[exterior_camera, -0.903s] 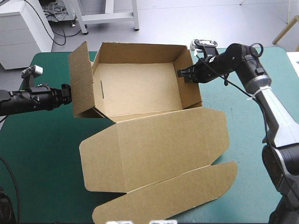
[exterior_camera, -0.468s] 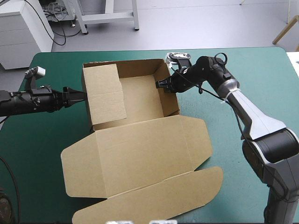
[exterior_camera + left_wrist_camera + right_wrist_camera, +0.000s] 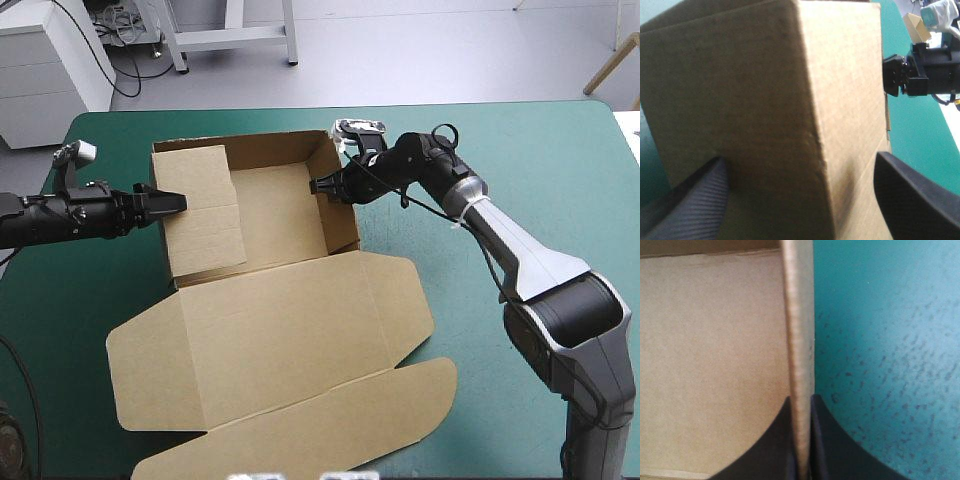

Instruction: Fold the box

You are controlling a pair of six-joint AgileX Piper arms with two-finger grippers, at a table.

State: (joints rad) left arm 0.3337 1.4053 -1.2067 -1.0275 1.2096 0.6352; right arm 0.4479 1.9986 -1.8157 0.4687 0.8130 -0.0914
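Occupying most of the high view, the table (image 3: 520,150) carries its teal-green cover, and the brown box (image 3: 270,200) stands on the far half, left of centre. The box is an open tray with its walls raised. Its lid (image 3: 290,340) lies flat on the cover, reaching from the tray's near wall toward the near edge, with a long tuck flap (image 3: 330,420) at its outer end. A side flap (image 3: 205,215) on the tray's left is folded inward and leans over the tray floor.

The right gripper (image 3: 316,187) reaches in from the right side and meets the tray's right wall (image 3: 799,340) at its top edge. Its black fingers (image 3: 830,445) are nearly together with that wall pinched between them, tray floor on one side and bare cover on the other.

The left gripper (image 3: 178,202) comes in level from the left side, at the tray's left wall, with its tip at the folded flap. In the left wrist view its fingers (image 3: 695,200) stand wide apart, a folded edge of board between them; no grip on the board is seen.
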